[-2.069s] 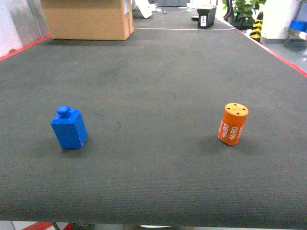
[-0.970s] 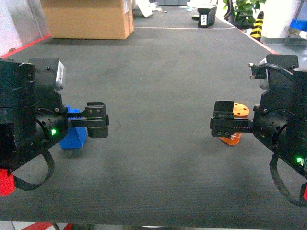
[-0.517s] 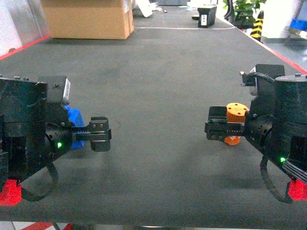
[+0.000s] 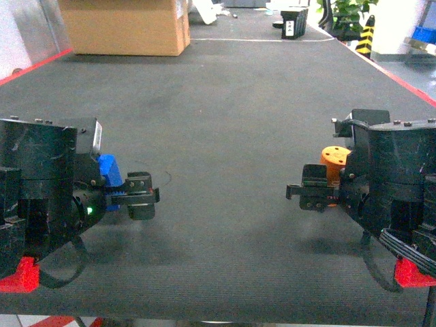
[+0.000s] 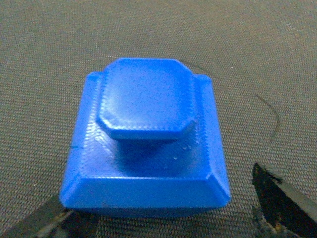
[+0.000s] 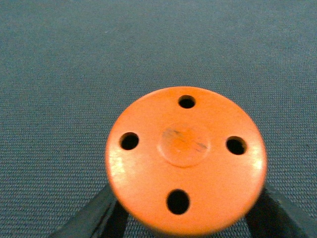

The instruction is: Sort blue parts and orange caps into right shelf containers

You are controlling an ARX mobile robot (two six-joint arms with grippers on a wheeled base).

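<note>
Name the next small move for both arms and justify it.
Probably close both end effectors. The left end effector has a finger on each side of the blue part; the right end effector likewise flanks the orange cap. Both look open, not yet gripping.

Warehouse floor — cardboard box (image 4: 125,27), blue crates (image 4: 424,35)

Blue part (image 5: 148,144) standing upright on dark counter (image 4: 225,122), left side; square blocky body w/ chamfered top edge, rounded-square knob on short neck. Orange cap (image 6: 185,158) standing upright on right side, well apart from blue part; round flat top showing four small holes around raised center disc.
</note>
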